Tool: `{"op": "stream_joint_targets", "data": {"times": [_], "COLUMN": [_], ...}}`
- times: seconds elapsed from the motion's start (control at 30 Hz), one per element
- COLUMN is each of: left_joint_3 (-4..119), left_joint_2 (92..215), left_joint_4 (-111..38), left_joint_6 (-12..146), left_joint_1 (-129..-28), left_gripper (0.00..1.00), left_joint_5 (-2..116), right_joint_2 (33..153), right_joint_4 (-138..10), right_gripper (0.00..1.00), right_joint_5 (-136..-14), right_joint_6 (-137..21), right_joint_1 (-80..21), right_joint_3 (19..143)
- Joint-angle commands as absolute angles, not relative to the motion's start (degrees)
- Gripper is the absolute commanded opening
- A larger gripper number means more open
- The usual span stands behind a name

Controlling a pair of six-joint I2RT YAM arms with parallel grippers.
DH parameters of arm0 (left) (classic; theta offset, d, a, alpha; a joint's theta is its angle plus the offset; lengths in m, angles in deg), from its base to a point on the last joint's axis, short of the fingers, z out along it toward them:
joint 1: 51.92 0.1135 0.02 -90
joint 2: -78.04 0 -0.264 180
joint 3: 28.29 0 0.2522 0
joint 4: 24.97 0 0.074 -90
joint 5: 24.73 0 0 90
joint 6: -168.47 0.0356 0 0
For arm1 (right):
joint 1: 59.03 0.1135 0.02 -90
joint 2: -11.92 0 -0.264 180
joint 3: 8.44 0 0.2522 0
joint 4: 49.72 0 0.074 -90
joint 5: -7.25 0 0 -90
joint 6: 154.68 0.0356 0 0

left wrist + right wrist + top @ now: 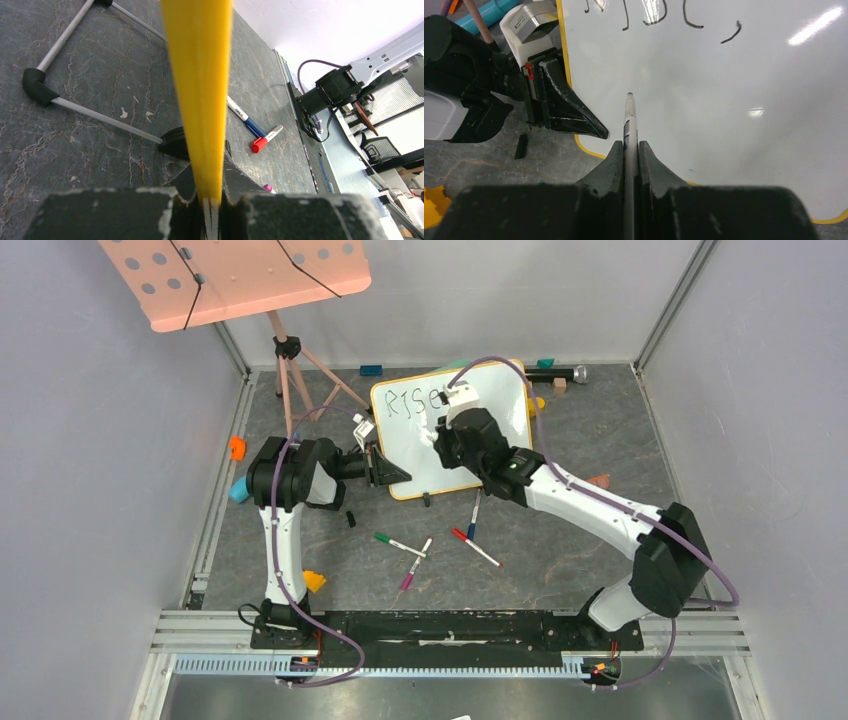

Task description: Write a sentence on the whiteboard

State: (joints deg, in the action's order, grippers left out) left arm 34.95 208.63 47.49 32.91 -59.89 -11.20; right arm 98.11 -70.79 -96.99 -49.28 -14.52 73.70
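The whiteboard (500, 410) lies tilted on the dark table, with an orange-yellow rim. Thin dark letters of the sentence (412, 402) read roughly "RISE" along its top; their lower strokes show in the right wrist view (659, 15). My left gripper (388, 472) is shut on the board's left edge, seen as a yellow rim (200, 75) between its jaws (210, 200). My right gripper (432, 432) is shut on a white marker (630, 125). The marker's tip points at the board's bare middle (724, 125), below the letters. The left gripper also shows there (569, 117).
A pink music stand (240, 275) on a tripod (300, 380) stands at the back left. Several loose markers (400, 544) (476, 548) lie in front of the board. Small coloured blocks (237, 447) (314, 581) lie at the left. A black cylinder (560, 373) lies behind the board.
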Motion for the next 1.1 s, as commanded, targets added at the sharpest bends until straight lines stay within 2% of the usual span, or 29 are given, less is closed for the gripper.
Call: {"op": "stream_joint_targets", "data": {"times": [0.0, 0.53, 1.07], "left_joint_3": [33.6, 33.5, 33.6], "left_joint_2": [210.2, 210.2, 210.3], "left_joint_4": [50.5, 50.5, 50.5], "left_joint_6": [36.9, 36.9, 36.8], "left_joint_1": [-60.9, -60.9, -60.9], "left_gripper": [0.02, 0.02, 0.02], "left_joint_5": [-16.6, -16.7, -16.8], "right_joint_2": [101.9, 111.7, 116.2], "right_joint_4": [-70.1, -73.9, -75.2], "right_gripper": [0.0, 0.0, 0.0], "right_joint_5": [-102.3, -105.8, -107.1], "right_joint_6": [-51.0, -54.2, -54.6], "right_joint_1": [-12.0, -7.3, -6.8], "right_joint_3": [78.5, 89.0, 91.7]}}
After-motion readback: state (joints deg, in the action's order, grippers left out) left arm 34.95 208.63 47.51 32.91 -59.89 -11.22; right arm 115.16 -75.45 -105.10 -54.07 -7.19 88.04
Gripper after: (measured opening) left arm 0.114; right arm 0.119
